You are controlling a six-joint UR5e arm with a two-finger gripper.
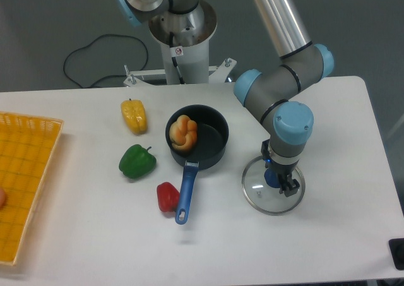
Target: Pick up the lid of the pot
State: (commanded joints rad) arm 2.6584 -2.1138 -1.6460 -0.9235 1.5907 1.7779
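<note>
The glass pot lid [255,186] with a metal rim lies flat on the white table, right of the pot. My gripper [279,180] points straight down over the lid's middle, its fingers around the blue knob area. I can see the knob, and the fingers are not closed on it. The lid rests on the table surface.
A dark pot [211,141] with a blue handle [185,199] holds a yellow-orange piece of food [183,133]. A yellow pepper [134,115], a green pepper [137,161] and a red pepper [166,196] lie to its left. A yellow basket [25,172] stands at the left edge.
</note>
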